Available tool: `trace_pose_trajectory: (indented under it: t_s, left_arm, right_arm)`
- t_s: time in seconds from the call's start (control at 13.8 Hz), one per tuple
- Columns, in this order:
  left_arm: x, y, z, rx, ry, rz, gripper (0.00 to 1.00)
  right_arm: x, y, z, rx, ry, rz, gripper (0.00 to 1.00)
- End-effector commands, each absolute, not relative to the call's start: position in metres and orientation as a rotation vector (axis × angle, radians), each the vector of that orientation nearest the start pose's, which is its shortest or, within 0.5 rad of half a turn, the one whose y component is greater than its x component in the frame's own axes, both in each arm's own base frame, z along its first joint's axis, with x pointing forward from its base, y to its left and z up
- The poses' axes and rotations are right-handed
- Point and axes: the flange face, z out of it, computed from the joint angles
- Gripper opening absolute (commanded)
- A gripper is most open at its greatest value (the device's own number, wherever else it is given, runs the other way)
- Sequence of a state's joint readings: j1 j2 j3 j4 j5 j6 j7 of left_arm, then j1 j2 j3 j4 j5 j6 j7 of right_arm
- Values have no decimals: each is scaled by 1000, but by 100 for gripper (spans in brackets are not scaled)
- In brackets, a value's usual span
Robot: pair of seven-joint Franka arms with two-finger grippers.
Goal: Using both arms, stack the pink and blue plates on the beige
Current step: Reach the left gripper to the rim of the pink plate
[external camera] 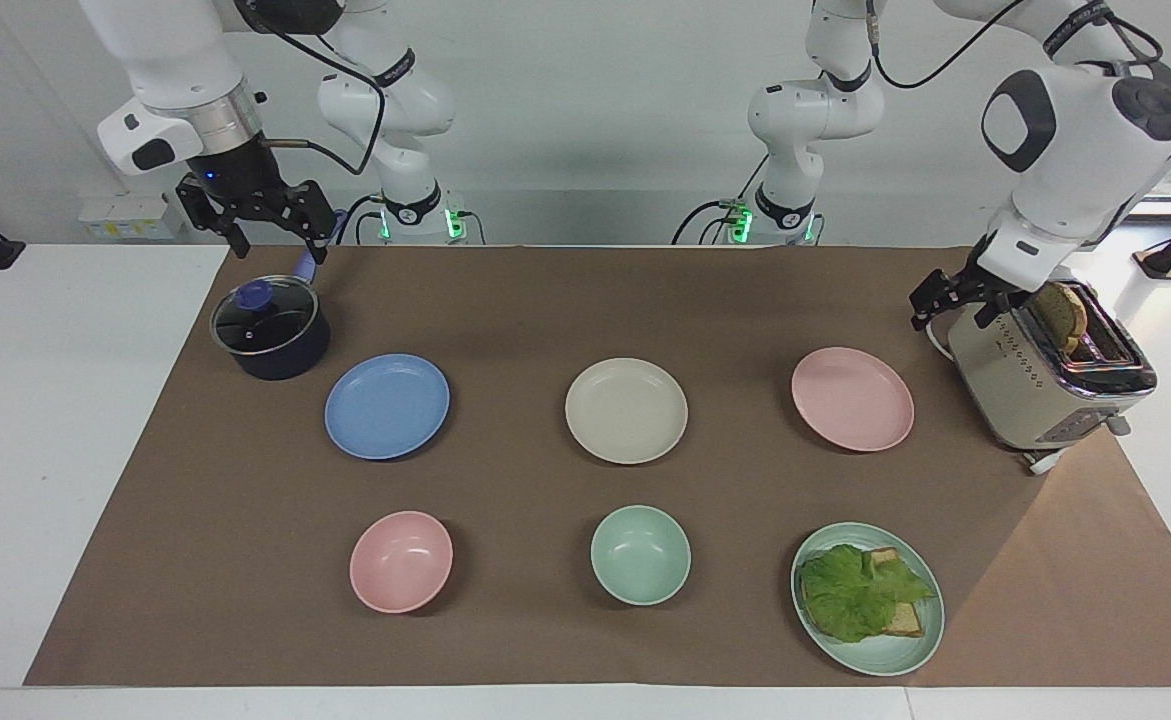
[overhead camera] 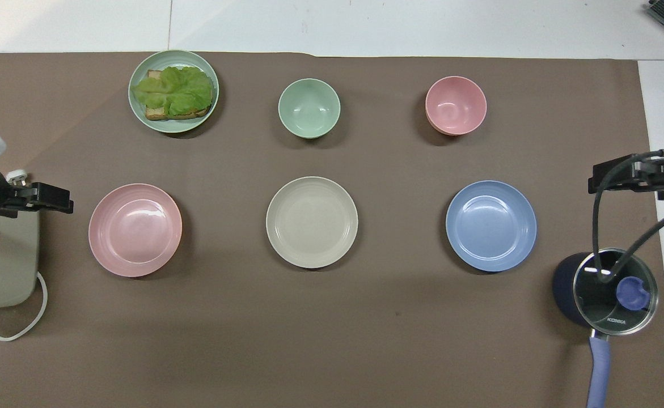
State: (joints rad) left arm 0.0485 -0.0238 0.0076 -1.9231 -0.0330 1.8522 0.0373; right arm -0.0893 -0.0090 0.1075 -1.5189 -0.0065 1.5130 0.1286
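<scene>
Three equal plates lie in a row across the brown mat, each with nothing on it. The beige plate (external camera: pixel 626 410) (overhead camera: pixel 312 221) is in the middle. The blue plate (external camera: pixel 387 406) (overhead camera: pixel 491 225) lies toward the right arm's end and the pink plate (external camera: pixel 852 398) (overhead camera: pixel 135 229) toward the left arm's end. My left gripper (external camera: pixel 948 312) (overhead camera: pixel 42 197) hangs open and empty over the toaster's edge that faces the pink plate, apart from the plate. My right gripper (external camera: pixel 280 245) (overhead camera: pixel 621 175) is open and empty in the air beyond the dark pot.
A dark pot with a glass lid (external camera: pixel 270 328) (overhead camera: pixel 607 289) stands beside the blue plate. A toaster (external camera: pixel 1045 375) holding toast stands beside the pink plate. Farther from the robots are a pink bowl (external camera: pixel 401 561), a mint-green bowl (external camera: pixel 640 554) and a green plate (external camera: pixel 880 662) with a lettuce sandwich.
</scene>
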Motion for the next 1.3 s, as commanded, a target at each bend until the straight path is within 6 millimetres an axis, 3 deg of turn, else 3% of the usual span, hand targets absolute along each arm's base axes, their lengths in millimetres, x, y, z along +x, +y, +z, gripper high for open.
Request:
trace_pose_trajectory:
  t_s: [0.0,0.14,0.58,1.01,1.08,1.16,1.23]
  left_arm:
    - [544,37,457,-3182,-78,60,100]
    - [553,39,416,-3180,-99,123,100]
    - [546,54,337,-3175,-164,184,100]
    - [515,50,319,-3160,-255,268,100]
    - [514,50,318,-3158,-259,290,80]
    - [513,50,318,-3153,-292,298,41]
    - [513,49,319,-3141,-361,304,14]
  right_arm:
    - [542,7,652,-3131,175,-9,100]
    - [542,7,652,-3131,175,-6,100]
    - [542,7,652,-3132,170,-4,100]
    - [542,5,651,-3132,165,-2,100]
    - [542,5,651,-3132,165,-2,100]
    - [542,5,651,-3132,168,-2,100]
    - [542,5,651,-3132,165,-2,100]
